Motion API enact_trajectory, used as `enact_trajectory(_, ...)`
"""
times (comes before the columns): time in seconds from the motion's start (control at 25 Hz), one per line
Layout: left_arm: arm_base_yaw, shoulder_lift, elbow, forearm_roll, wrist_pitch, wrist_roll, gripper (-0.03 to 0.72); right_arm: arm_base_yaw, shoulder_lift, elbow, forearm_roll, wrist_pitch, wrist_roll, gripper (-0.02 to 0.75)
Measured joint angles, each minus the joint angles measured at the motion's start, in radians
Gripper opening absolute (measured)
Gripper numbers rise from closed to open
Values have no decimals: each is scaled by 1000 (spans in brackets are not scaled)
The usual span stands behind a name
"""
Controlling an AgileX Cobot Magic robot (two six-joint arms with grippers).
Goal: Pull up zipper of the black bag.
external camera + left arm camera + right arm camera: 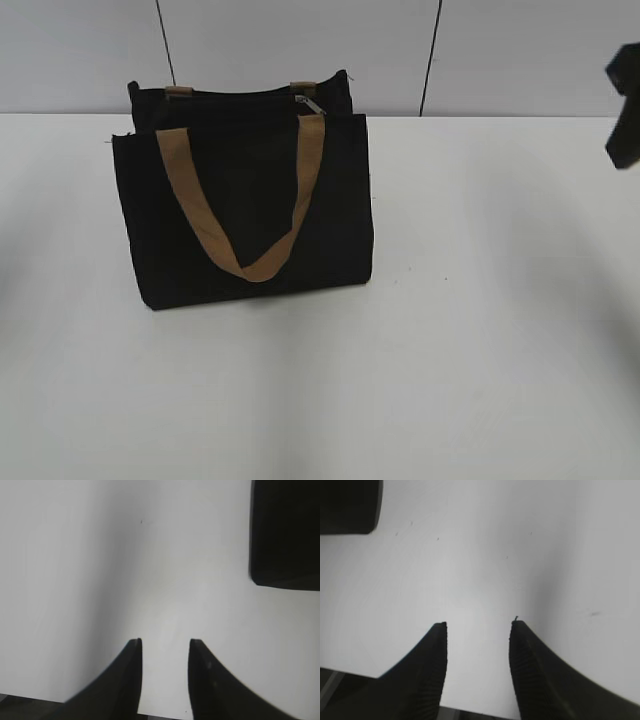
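Note:
The black bag (pixel 250 200) stands upright on the white table, left of centre, one tan strap handle (pixel 245 200) hanging down its front. The zipper line runs along its top edge, with the small silver pull tab (pixel 309 104) near the top right. A corner of the bag shows in the left wrist view (pixel 287 535) and in the right wrist view (pixel 347 505). My left gripper (pixel 165 641) is open and empty over bare table. My right gripper (pixel 479 624) is open and empty over bare table. A dark part of the right arm (pixel 625 105) shows at the exterior view's right edge.
The white table (pixel 450 350) spreads around the bag. A pale panelled wall (pixel 500 50) stands behind it. The table's near edge shows under each gripper in the wrist views.

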Motion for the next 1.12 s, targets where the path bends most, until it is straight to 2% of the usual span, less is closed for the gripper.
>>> enact_trajectory(0.24,0,-284,85,-1,4,2,237,0,-296,280,63,5,0,315)
enact_trajectory(0.52,0,-639,243,27,10,31,239,0,-719,537,71,8,-15,315)
enact_trajectory(0.6,0,-709,303,61,10,42,239,0,-822,583,71,12,-48,315)
enact_trajectory(0.84,0,-931,476,75,-10,73,239,0,-1140,721,71,-20,-118,315)
enact_trajectory(1.12,0,-1195,568,70,-113,108,239,0,-1410,847,53,-94,-160,315)
